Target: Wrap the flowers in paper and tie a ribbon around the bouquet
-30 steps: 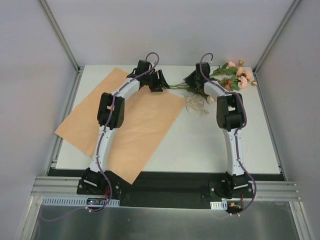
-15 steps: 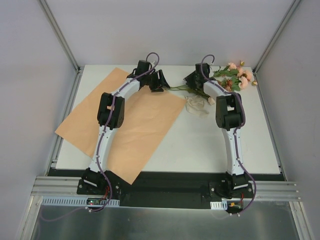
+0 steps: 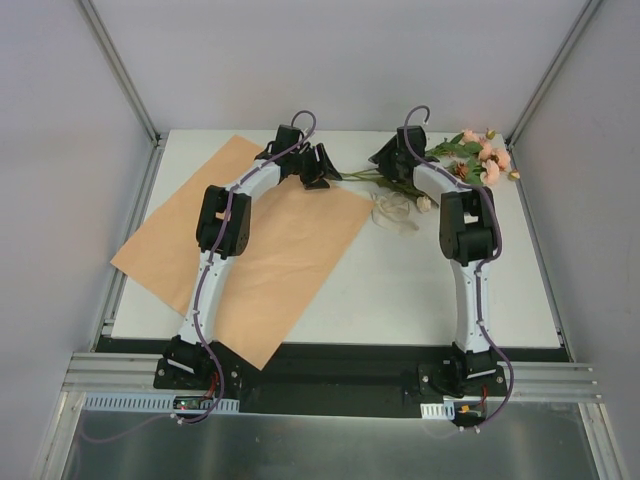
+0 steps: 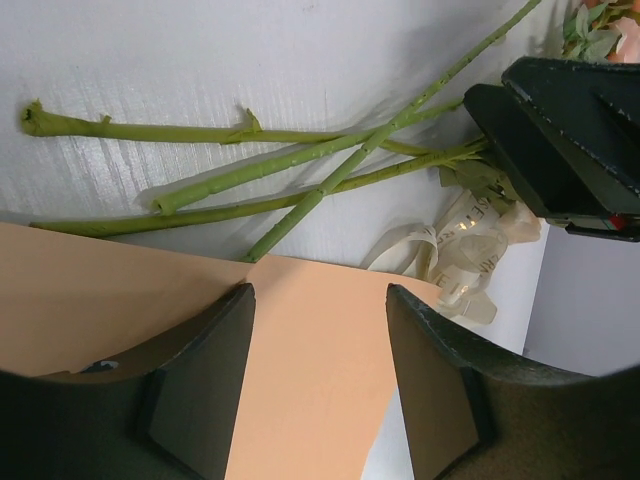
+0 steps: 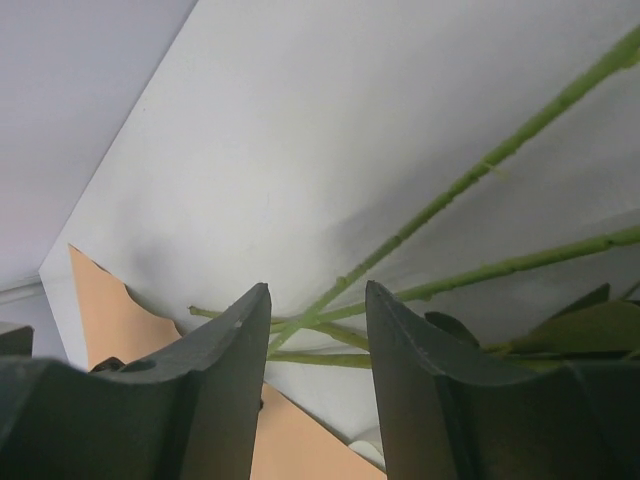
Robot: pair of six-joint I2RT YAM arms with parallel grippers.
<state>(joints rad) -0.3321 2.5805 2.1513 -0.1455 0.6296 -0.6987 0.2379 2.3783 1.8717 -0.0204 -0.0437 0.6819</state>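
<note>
The flowers (image 3: 482,160) lie at the back right of the table, pink and peach blooms to the right, their green stems (image 4: 300,180) reaching left toward the paper. The paper (image 3: 250,250) lies flat with its orange-tan face up on the left half. The cream ribbon (image 3: 394,210) is bunched just off the paper's right corner. My left gripper (image 4: 320,292) is open above that paper corner, nothing between its fingers. My right gripper (image 5: 317,288) is open over the stems (image 5: 450,190), which lie on the table beyond its fingertips. No bouquet is formed.
Grey walls and metal frame posts (image 3: 120,70) close in the white table (image 3: 400,290) on three sides. The two grippers face each other closely at the back middle, the right one (image 4: 570,120) showing in the left wrist view.
My right gripper's jaws have spread apart. The right arm and the blooms have shifted slightly to the right. The left arm has stayed put.
</note>
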